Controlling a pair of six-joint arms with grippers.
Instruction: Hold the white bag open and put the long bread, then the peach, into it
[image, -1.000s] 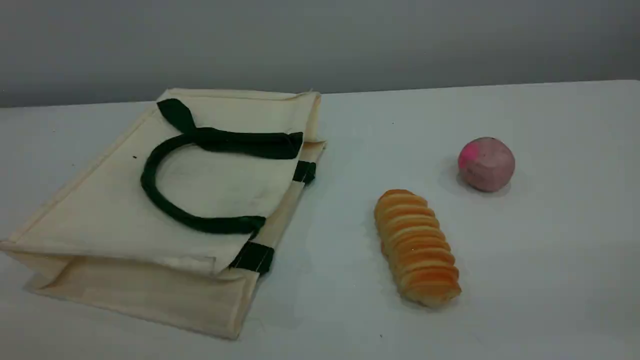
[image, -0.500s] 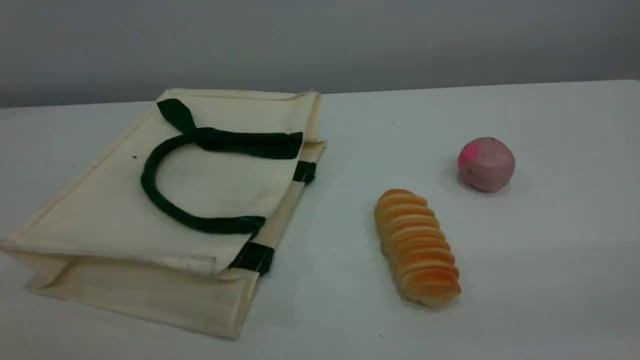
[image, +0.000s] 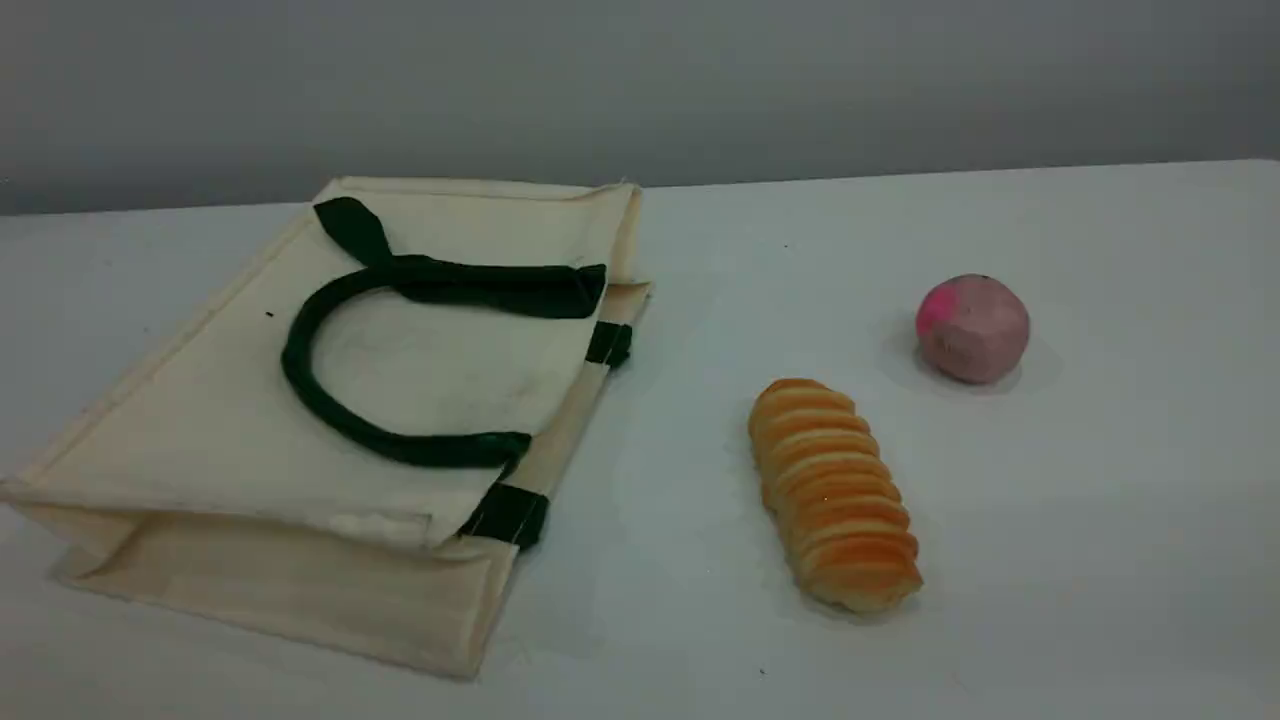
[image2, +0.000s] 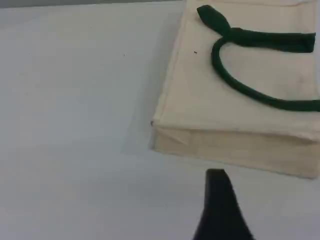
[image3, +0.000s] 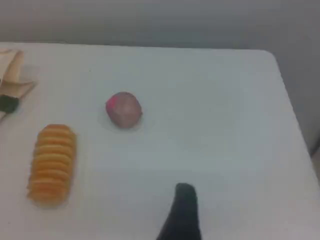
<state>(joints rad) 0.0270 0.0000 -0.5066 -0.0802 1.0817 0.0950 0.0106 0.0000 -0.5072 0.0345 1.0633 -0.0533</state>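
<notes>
The white bag (image: 200, 430) lies flat and closed on the left of the table, one dark green handle (image: 290, 375) looped over its top face. The long bread (image: 835, 495) lies to its right, and the peach (image: 972, 328) sits farther back and right. Neither arm shows in the scene view. In the left wrist view, my left gripper (image2: 217, 197) shows one dark fingertip above bare table, short of the bag (image2: 240, 135). My right gripper (image3: 182, 210) hovers over bare table, nearer than the peach (image3: 124, 109) and right of the bread (image3: 52, 162). Nothing is held in either.
The white table (image: 1100, 550) ends at a grey wall behind the bag. In the right wrist view the table's right edge (image3: 295, 125) runs close by, with a rounded far corner. A corner of the bag (image3: 12, 75) shows at the left.
</notes>
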